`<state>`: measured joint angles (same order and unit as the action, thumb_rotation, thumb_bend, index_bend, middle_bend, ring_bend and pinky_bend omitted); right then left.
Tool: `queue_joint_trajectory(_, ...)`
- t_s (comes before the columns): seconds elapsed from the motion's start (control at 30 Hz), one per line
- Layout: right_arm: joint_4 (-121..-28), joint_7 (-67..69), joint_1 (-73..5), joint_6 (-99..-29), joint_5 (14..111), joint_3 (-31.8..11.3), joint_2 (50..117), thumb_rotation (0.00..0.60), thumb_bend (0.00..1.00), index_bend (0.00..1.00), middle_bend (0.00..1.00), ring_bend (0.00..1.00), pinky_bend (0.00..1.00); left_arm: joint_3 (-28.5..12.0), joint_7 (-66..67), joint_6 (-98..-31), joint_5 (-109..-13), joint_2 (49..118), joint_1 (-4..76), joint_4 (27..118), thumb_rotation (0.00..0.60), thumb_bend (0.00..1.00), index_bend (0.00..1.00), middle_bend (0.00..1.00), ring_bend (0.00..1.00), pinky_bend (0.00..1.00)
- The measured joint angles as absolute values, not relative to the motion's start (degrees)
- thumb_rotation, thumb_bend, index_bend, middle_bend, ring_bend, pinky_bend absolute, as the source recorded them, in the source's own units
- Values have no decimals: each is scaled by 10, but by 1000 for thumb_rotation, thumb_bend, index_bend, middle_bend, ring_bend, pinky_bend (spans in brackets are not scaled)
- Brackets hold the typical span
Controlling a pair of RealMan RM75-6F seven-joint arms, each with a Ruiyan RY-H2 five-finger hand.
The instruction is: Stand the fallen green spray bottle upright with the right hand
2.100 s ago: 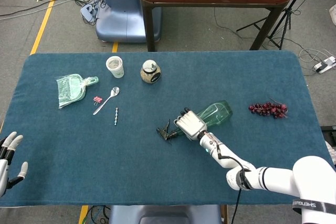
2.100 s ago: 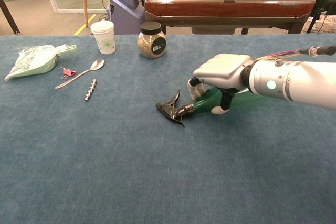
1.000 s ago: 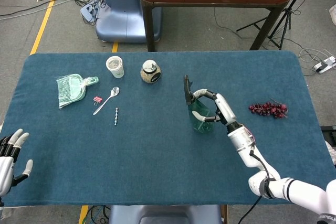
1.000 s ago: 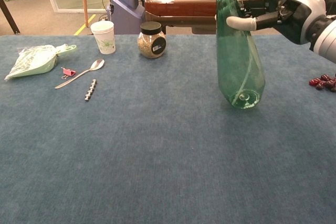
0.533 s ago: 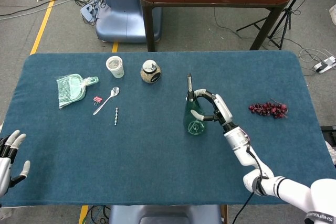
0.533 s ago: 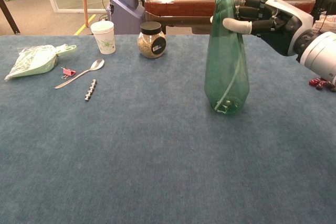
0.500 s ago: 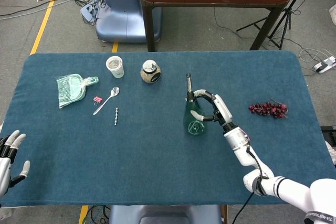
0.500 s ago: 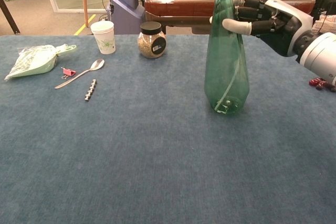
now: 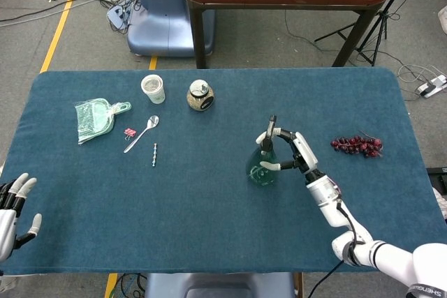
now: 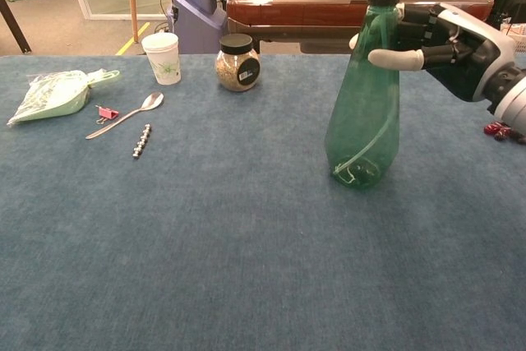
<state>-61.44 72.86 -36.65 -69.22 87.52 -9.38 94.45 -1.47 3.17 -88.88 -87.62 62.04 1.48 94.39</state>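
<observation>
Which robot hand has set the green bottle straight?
Right. The right robot hand already grips the neck of the upright green spray bottle. The left robot hand hovers open by the table's near-left corner.

In the chest view the green spray bottle's nozzle runs off the top edge, and the right hand's wrist leaves the right edge. The left hand is cut by the head view's left edge, off the desk's near-left corner. The grapes barely show at the right edge.
</observation>
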Motion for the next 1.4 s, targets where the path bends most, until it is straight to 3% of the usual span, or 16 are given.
queue_joint_trajectory(0.23,-618,722,-361,-703,885,-85,933,600,0,449,366,234,214,-15,35,-889,-877,621,15,946,600,453,96,39,60,48)
queue_joint_trajectory(0.43,-629,696,-362,-699,890,-79,916,600,0,209,194,120,96,-15,35,-890,-877,621,15,947,600,452,96,39,60,48)
queue_joint_trajectory(0.53,-637,683,-367,-693,890,-81,909,600,0,155,141,87,65,-16,35,-890,-878,621,16,947,600,453,96,39,59,48)
queue_joint_trajectory(0.9,-680,591,-374,-665,874,-85,871,600,0,112,112,57,36,-18,34,-889,-879,619,19,946,600,453,96,39,60,48)
queue_joint_trajectory(1.4,-861,375,-250,-712,864,-5,667,600,0,112,185,57,36,-21,42,-873,-886,614,35,956,600,453,96,39,59,48)
